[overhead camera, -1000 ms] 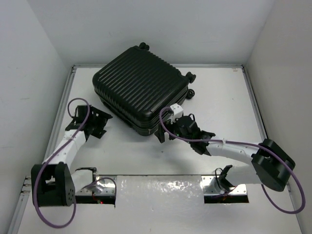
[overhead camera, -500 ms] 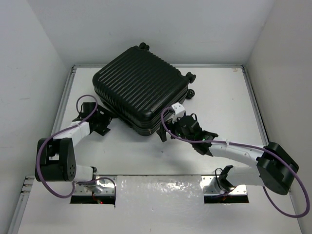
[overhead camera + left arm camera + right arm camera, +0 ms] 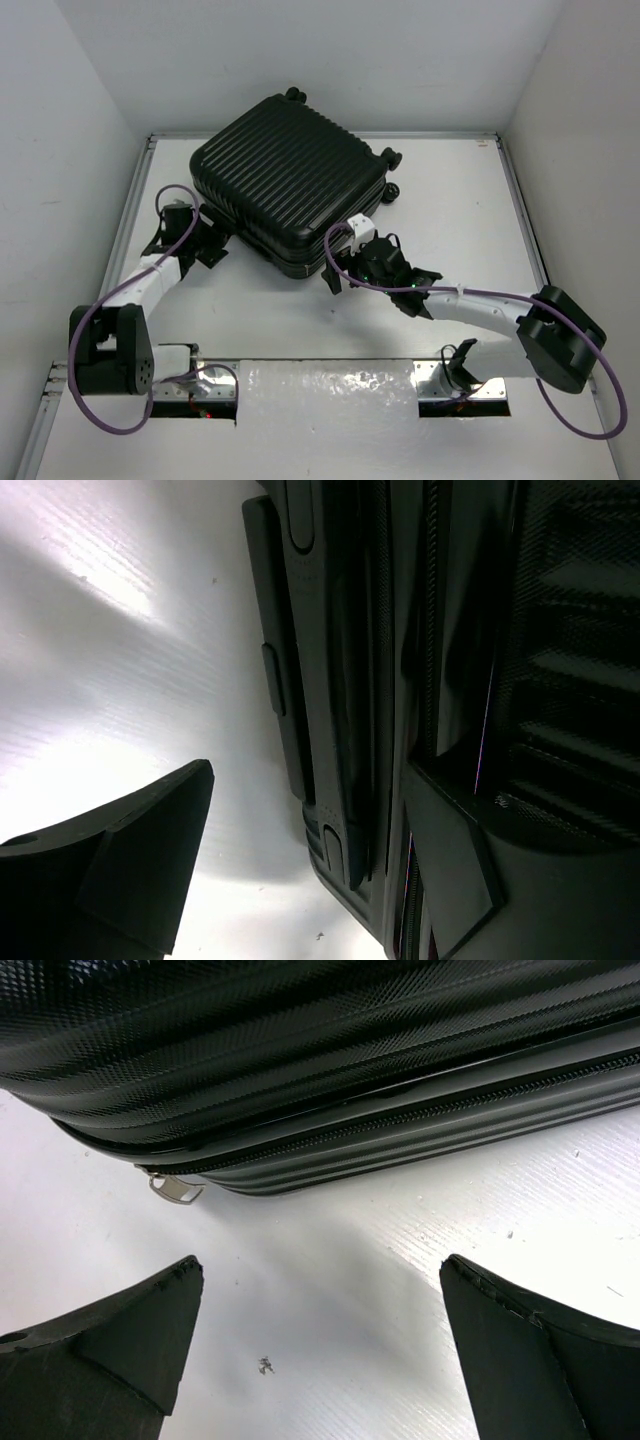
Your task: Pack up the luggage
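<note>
**Fingers [image 3: 110,1360] spread on both sides; nothing held**

Left gripper [image 3: 305,780]: my two fingers stand apart. In the left wrist view, one finger sits low at the left over bare table [image 3: 120,660]. The other lies at the right, dark against dark shell. Between them runs one side of the luggage [image 3: 290,185], with a long raised bar [image 3: 275,680] along it. A strip of white table shows between the low-left finger and that bar. I cannot tell whether the right-hand finger touches the shell. Nothing is clamped.

Right gripper [image 3: 320,1260]: my fingers are wide apart and empty, with only white table between the tips. Just beyond them lies the near side of the luggage. Its zipper line [image 3: 400,1125] is closed along the seam. A small metal zipper pull [image 3: 175,1188] hangs at the rounded corner, down toward the table. The shell is near my fingertips but apart from them.

Luggage, top view: it is shut and lies flat with the ribbed shell up. It sits askew on the far, left-of-centre part of the table. Its small wheels [image 3: 392,155] are at the far and right end. My left gripper is at its near-left side, and my right gripper is beside its near corner.
</note>
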Motion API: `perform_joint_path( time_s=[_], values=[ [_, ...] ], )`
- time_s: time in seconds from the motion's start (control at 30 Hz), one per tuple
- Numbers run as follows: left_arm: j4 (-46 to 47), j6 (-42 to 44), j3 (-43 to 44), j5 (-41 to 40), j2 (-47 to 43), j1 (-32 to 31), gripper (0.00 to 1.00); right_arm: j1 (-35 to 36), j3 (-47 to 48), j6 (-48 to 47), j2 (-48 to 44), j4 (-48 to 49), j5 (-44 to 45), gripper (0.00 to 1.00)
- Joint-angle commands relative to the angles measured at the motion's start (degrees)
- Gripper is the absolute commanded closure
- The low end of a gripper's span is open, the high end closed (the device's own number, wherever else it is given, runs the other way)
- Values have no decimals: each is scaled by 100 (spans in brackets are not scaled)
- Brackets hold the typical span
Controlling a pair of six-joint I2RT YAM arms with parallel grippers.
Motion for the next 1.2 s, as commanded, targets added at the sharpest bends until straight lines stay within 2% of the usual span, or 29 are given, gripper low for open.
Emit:
perform_joint_path(
  time_s=[0.0, 0.17, 0.2, 0.27, 0.3, 0.43, 0.47, 0.5, 0.6, 0.7, 0.77, 0.87, 0.9, 0.93, 1.0, 1.03, 1.13, 1.17],
  values=[
    [695, -46, 112, 295, 110, -66, 25, -13, 96, -24, 10, 208, -78, 1],
    [827, -81, 103, 252, 778, -66, 30, -13, 96, -51, 1, 155, -34, 1],
    [1001, -72, 94, 217, 910, -66, 39, -13, 96, -77, 9, 146, -17, 1],
    [994, -81, 68, 59, 1016, -75, 46, -13, 105, -103, 27, 129, 18, 1],
    [977, -90, 59, -20, 1086, -66, 53, -13, 96, -103, 36, 129, 36, 1],
    [1134, -116, 33, -241, 1296, -66, 53, -13, 96, -165, 97, 181, 1, 1],
    [1135, -99, 85, -284, 1376, -223, 61, -13, 114, -182, 176, 181, -34, 1],
    [1117, -107, 112, -311, 1507, -242, 76, -13, 149, -226, 229, 181, -69, 1],
    [1144, -160, 147, -364, 1666, -321, 100, -4, 421, -489, 571, 41, -297, 1],
    [1240, -204, 103, -346, 1667, -339, 100, 75, 842, -534, 905, -258, -210, 1],
    [1302, -204, 68, -329, 1606, -348, 100, 258, 809, -464, 976, -14, -166, 1],
    [1425, -151, 68, -171, 1579, -365, 100, 784, 711, -507, 1046, 444, 508, 3],
    [1442, -151, 77, -144, 1588, -374, 100, 918, 833, -516, 1212, 471, 1042, 5],
    [1512, -151, 68, -57, 1579, -391, 100, 1015, 922, -499, 1309, 541, 1212, 11],
    [1521, -195, 59, -21, 1553, -409, 100, 1182, 1184, -297, 1598, 629, 1555, 16],
    [1591, -204, 24, 31, 1535, -427, 100, 1200, 1256, -227, 1696, 656, 1670, 22],
    [1688, -213, -29, 137, 1491, -444, 100, 1279, 1502, -69, 1977, 761, 2048, 29],
    [1688, -187, -29, 154, 1491, -444, 100, 1331, 1572, -68, 2013, 805, 2180, 36]
  ],
)
